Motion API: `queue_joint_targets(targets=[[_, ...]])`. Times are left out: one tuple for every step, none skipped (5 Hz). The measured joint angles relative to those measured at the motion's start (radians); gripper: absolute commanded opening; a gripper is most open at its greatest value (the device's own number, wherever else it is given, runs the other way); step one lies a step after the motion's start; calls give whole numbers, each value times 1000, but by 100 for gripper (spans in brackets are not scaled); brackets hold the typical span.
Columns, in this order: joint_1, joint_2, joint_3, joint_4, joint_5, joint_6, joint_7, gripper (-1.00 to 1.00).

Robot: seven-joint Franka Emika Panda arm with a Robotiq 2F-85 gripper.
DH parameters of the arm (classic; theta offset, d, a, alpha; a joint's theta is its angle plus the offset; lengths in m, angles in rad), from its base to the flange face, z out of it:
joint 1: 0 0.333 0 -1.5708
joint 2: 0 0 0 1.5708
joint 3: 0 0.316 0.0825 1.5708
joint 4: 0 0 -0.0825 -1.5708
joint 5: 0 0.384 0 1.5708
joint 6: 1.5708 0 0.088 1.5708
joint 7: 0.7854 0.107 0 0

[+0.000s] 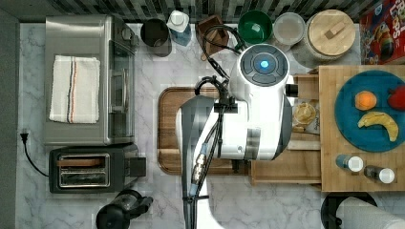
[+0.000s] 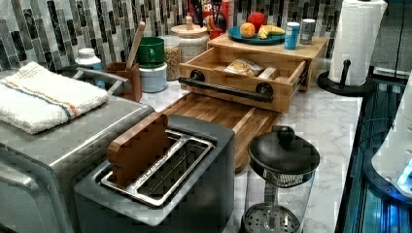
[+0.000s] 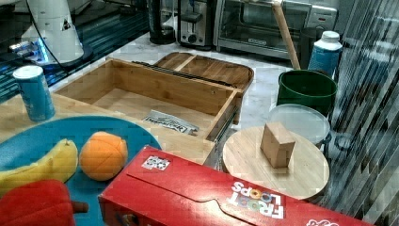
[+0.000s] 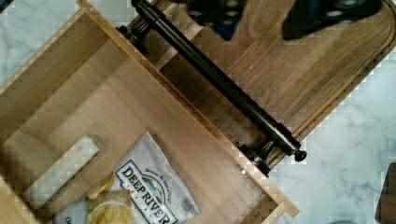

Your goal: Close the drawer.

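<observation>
Drawer (image 2: pixel 243 73) pulled out from under the light-wood top (image 2: pixel 272 46), its black bar handle (image 2: pixel 226 89) running lengthwise along the front, facing the cutting board (image 2: pixel 223 116); chip bag (image 4: pixel 149 186) inside; gripper (image 4: pixel 261 16) over the board, fingers apart, empty.

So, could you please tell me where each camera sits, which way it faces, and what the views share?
Top view: overhead, looking straight down; the arm covers much of the open drawer.
Left view: low beside the toaster, facing the drawer's handle.
Right view: behind the blue plate, looking over the drawer.
Wrist view: above the drawer; the gripper hangs over the cutting board.
All four share the drawer.
</observation>
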Motion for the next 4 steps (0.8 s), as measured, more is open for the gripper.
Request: queue_joint_targets(targets=[[-1, -3, 16, -36, 60, 25, -26, 100], [10, -5, 43, -91, 75, 99, -40, 100], [28, -5, 90, -137, 78, 112, -47, -100], [57, -6, 136, -184, 78, 136, -112, -100]])
